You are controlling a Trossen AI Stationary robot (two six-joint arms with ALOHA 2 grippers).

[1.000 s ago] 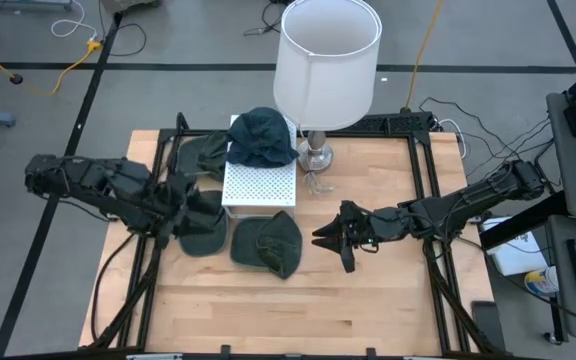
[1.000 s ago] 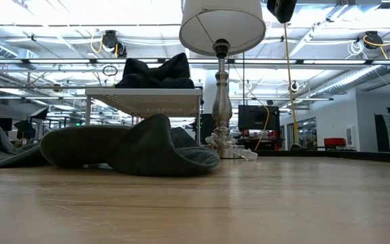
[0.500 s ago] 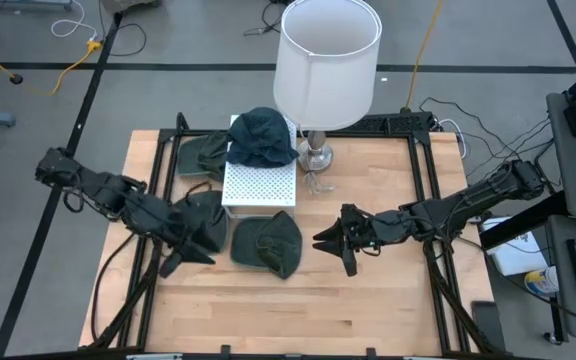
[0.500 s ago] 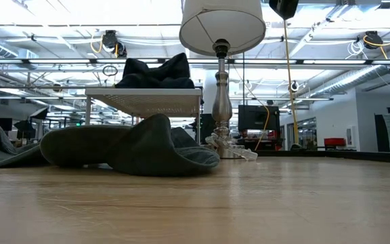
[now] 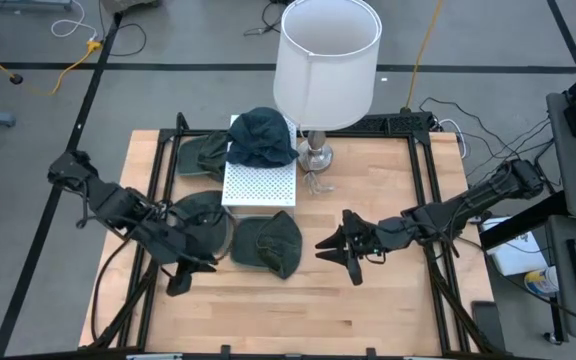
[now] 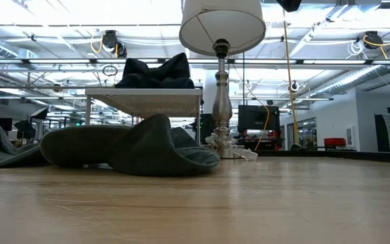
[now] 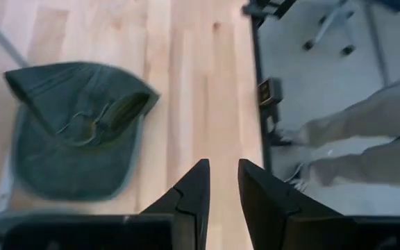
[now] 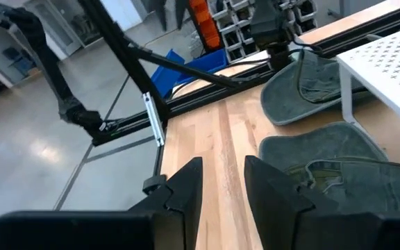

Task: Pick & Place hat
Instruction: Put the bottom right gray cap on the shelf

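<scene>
Hats everywhere on this wooden worktop (image 5: 298,310), four of them by my count. One dark blue hat (image 5: 261,136) sits on top of a small white perforated stand (image 5: 258,183) toward the back, right next to a lamp with a big white shade (image 5: 326,60) and a silver base (image 5: 316,155). A green hat (image 5: 200,155) lies flat behind and to the left of the stand. Two more green ones are in front of it: one (image 5: 266,243) near the middle of the worktop, and one (image 5: 201,221) just to its left, partly under the left arm.

Left gripper (image 5: 194,262) is raised well above that left-front hat, at its front edge. In the wrist view its fingers (image 7: 192,198) stand only a narrow gap apart with nothing between them (bare wood shows through the gap), and the middle green hat lies ahead of them, underside up with the strap showing.

Right gripper (image 5: 333,245) hangs near the middle-right of the worktop, pointing toward the middle hat but clearly apart from it. Its fingers (image 8: 186,187) are also just slightly parted and hold nothing.

From table height you mostly see the middle hat lying as a lump, the stand with the blue hat on it, and the lamp.
</scene>
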